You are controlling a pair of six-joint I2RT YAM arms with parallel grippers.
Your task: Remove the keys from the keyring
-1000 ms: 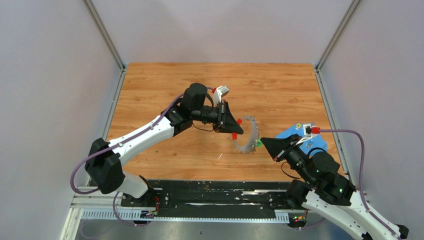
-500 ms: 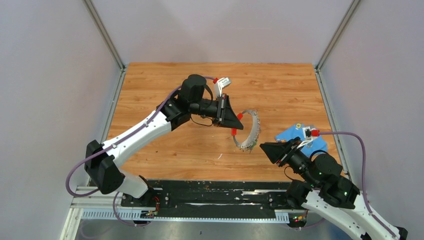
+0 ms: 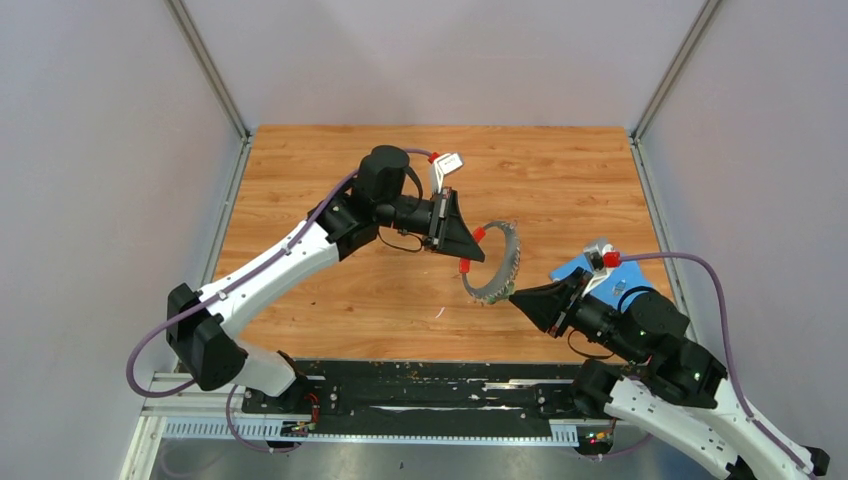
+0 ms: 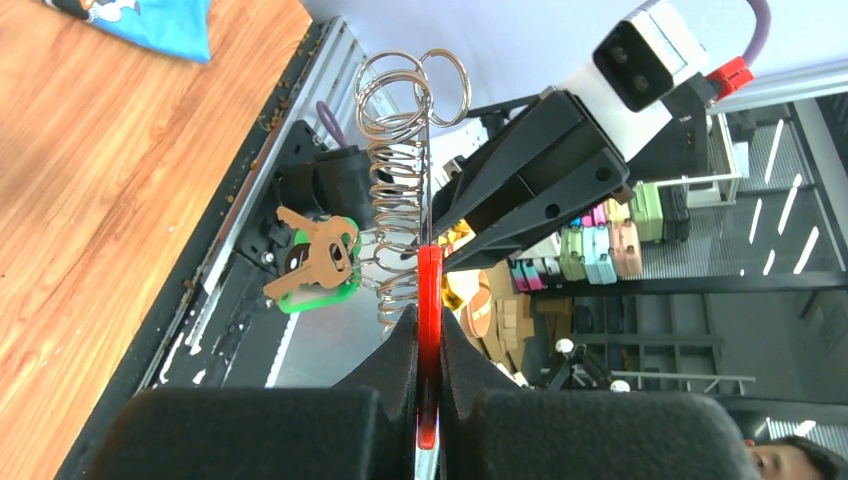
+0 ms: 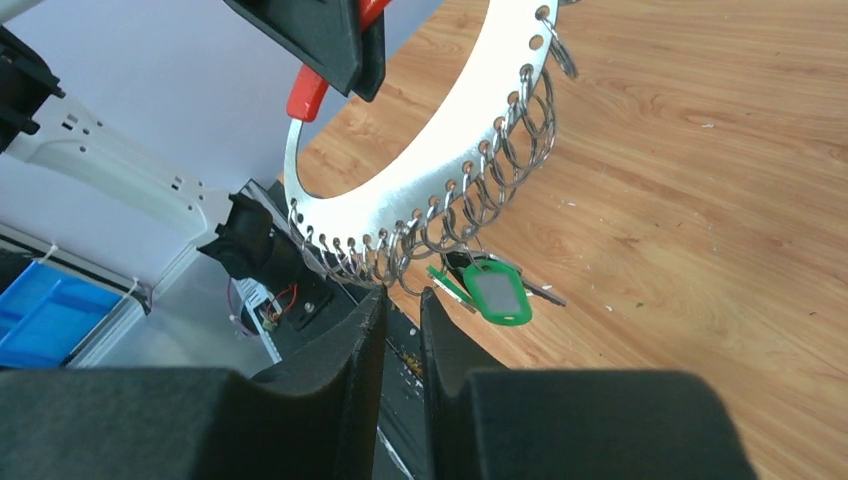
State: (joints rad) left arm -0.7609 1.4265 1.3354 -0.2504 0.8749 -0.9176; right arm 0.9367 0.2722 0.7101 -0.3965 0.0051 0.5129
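Silver flat crescent keyring [image 5: 440, 160], rimmed with wire loops, hangs above the wooden table [image 3: 560, 180]. The left gripper [image 4: 429, 325] is clamped on its red sleeve [image 4: 429, 285]. Green-headed keys [image 5: 495, 292] dangle from one loop. The right gripper [image 5: 402, 300] has its jaws nearly together at the loops; whether it grasps one is indeterminable.

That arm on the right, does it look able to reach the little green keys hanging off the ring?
Probably yes. The left gripper holds the keyring up in the air, so the keys dangle free below it, just beside the right gripper and its slightly parted fingertips, with nothing between.
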